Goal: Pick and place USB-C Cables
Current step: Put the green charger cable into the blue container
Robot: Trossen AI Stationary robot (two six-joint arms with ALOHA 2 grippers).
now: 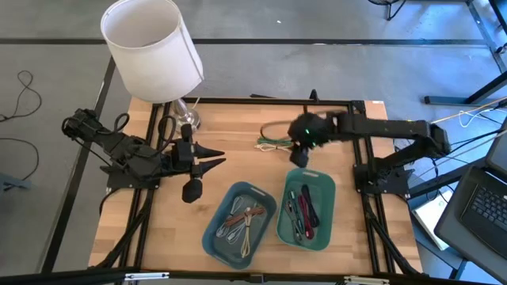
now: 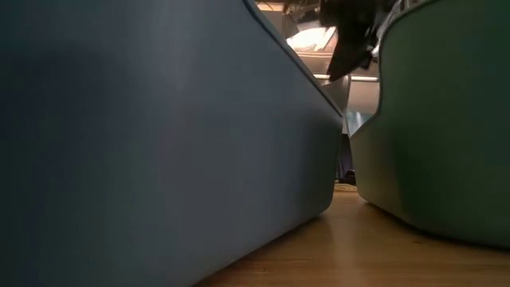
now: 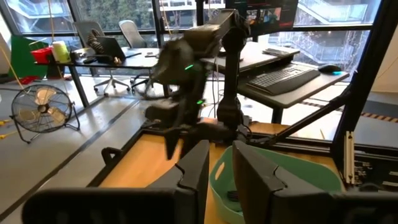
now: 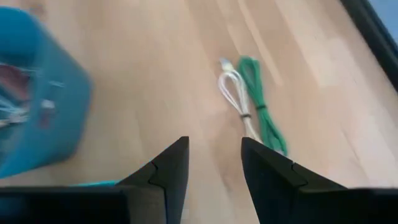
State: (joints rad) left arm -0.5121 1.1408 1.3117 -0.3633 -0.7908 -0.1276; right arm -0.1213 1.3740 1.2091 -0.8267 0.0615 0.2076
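Two loose cables lie on the bare wood near the table's far side: a white cable [image 4: 233, 93] and a green cable [image 4: 262, 115], seen together as one small bundle [image 1: 273, 143]. Several pale and brown cables [image 1: 240, 224] lie in the blue tray [image 1: 212, 237]. Red and dark cables [image 1: 303, 210] lie in the green tray [image 1: 323, 237]. My right gripper [image 1: 299, 158] [image 4: 214, 149] hangs open and empty between the loose cables and the green tray, fingers pointing down. My left gripper [image 1: 220, 160] [image 3: 221, 155] waits nearly closed at the table's left, pointing right.
A lamp with a white shade [image 1: 150, 43] and a glass base [image 1: 186, 116] stands at the far left corner, close to my left arm. A black frame [image 1: 360, 170] edges the table. The two trays [image 2: 159, 143] [image 2: 446, 119] stand side by side near the near edge. A laptop [image 1: 485, 198] sits off the table at right.
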